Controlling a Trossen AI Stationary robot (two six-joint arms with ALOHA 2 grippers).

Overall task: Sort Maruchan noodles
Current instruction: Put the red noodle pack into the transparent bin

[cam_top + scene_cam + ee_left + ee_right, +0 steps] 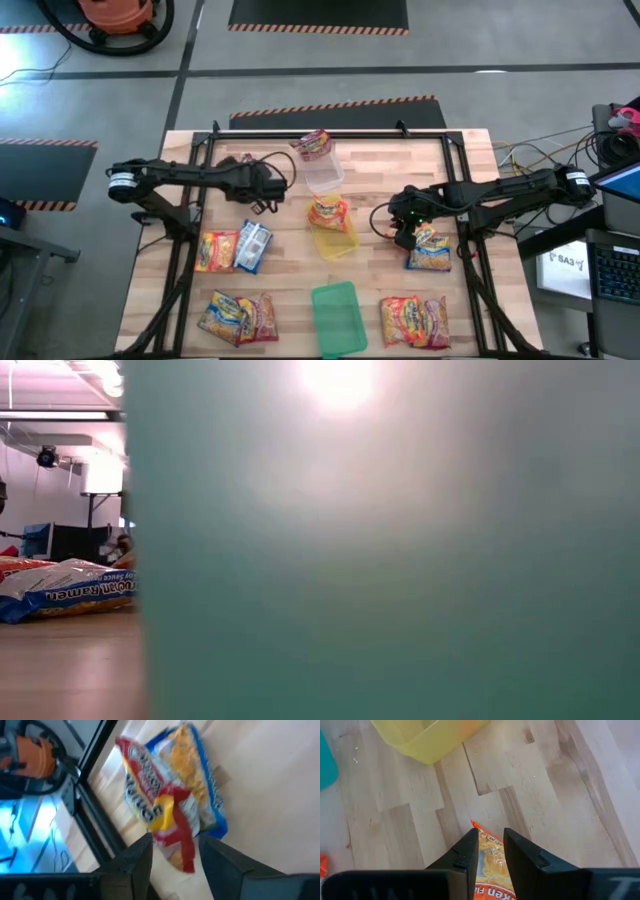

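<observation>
Bench: light wood bench (380,180) in a dark frame, on a grey floor with striped tape.
Hidden: the low view is almost wholly blocked by the green tray (400,560); only a blue packet (60,592) shows beside it.
Clear tray: (324,172) holds one red packet (314,144) at its far end.
Yellow tray: (335,240) holds one orange packet (328,211).
Green tray, high view: (338,318) nothing inside.
Loose packets: pairs at the near left (238,317), near right (414,320) and middle left (232,248).
Left end effector: (172,862) fingers apart, with a red-and-blue packet pair (172,802) just ahead, blurred.
Right end effector: (491,850) part open over the corner of an orange packet (491,870).
</observation>
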